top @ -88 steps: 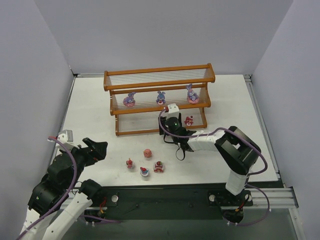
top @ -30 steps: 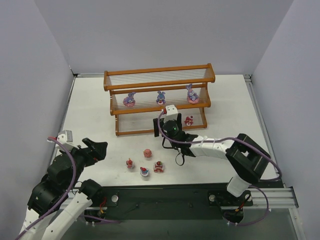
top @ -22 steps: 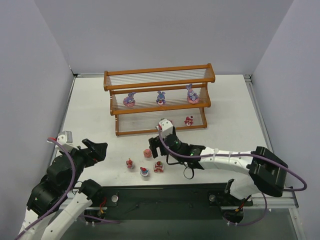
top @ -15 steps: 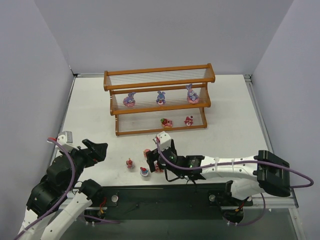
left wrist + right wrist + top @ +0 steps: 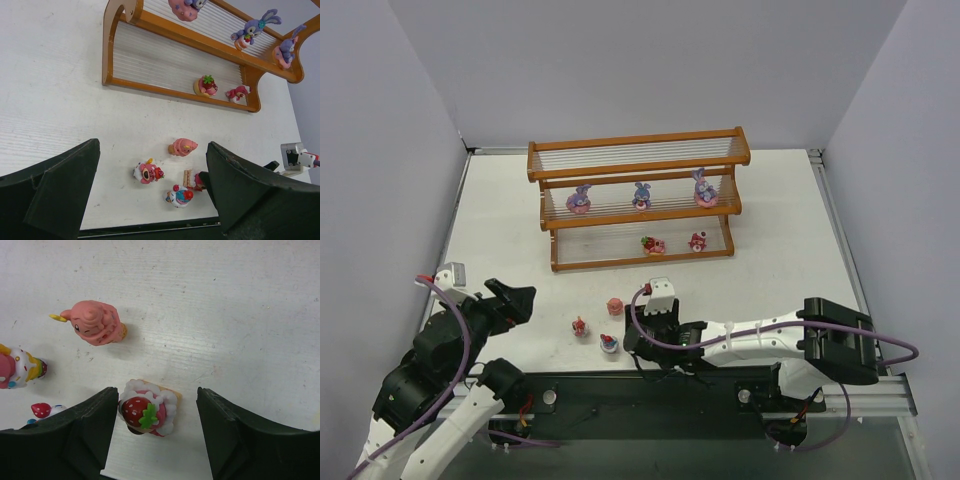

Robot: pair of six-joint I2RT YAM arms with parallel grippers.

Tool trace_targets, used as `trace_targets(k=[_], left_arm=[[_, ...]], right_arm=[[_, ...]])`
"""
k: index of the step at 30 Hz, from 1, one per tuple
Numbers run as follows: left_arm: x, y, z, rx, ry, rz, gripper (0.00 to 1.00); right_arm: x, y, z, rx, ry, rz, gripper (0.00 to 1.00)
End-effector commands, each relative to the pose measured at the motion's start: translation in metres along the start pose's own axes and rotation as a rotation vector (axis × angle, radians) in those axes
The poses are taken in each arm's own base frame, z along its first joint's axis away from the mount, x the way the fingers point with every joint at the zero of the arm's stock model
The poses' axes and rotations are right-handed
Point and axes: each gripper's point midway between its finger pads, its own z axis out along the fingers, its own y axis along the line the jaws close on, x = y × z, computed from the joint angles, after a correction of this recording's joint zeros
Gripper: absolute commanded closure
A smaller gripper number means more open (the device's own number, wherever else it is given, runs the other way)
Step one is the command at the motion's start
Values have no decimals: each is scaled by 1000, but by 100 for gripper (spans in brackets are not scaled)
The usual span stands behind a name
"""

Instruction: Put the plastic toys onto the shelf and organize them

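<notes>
The little pink strawberry cake toy (image 5: pixel 147 412) is seen low in the frame on the white bench (image 5: pixel 240 300), inside the wide-open right hand (image 5: pixel 157 399), not gripped. The left hand (image 5: pixel 152 160) is held open, empty.

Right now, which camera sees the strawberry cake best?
The right wrist view: the strawberry cake sits close up between the fingers of the open right claw. The left wrist view shows it tiny. In the top view the right arm hides it.
</notes>
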Motion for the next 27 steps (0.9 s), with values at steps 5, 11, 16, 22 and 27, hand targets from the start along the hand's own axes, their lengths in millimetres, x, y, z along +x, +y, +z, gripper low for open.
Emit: trace_targets(k=[5, 11, 16, 22, 27], left_arm=[[-6, -4, -1, 13, -17, -4, 3], [-7, -4, -2, 18, -22, -7, 3], [-8, -5, -2, 20, -25, -5, 3], [-7, -5, -2, 26, -25, -3, 3], [-7, -7, -3, 35, -22, -3, 3]], right_arm=[[-1, 0, 4, 34, -37, 94, 47], [-2, -3, -1, 100, -30, 62, 38], [-4, 1, -7, 147, -38, 60, 34], [-1, -3, -7, 202, -37, 113, 43], [2, -11, -7, 254, -40, 123, 46]])
